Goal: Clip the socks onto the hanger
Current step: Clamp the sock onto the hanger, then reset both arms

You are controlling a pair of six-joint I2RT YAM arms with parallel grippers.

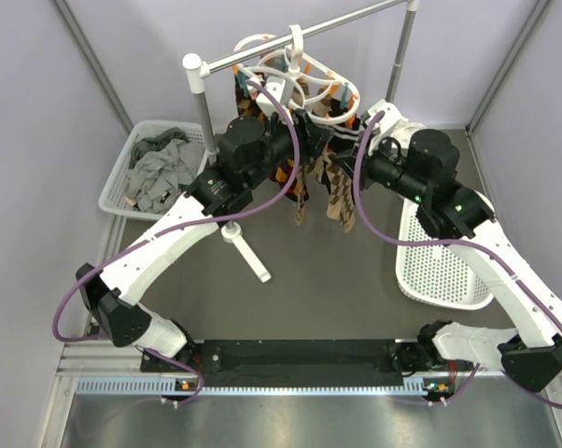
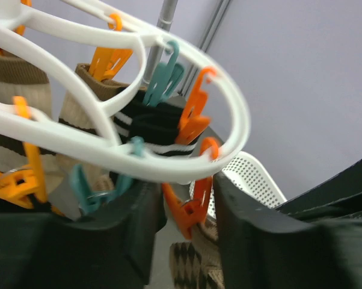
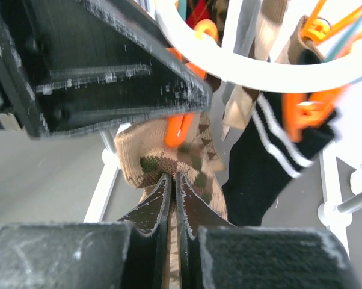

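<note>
No text, label, brand, number or sign can be read in any of the views.

Robot arms: two, a left arm (image 1: 169,238) and a right arm (image 1: 505,271)
Hanger (image 2: 169,165): one
Rail stand (image 1: 206,117): one
Baskets: two stood there, left basket (image 1: 122,177) and right basket (image 1: 440,271)
Argyle socks (image 1: 342,201): several hung bunched; the number could not be told
Grey socks (image 1: 160,168): one heap, uncountable
Clips (image 2: 193,120): orange and teal, overlapped beyond counting
</note>
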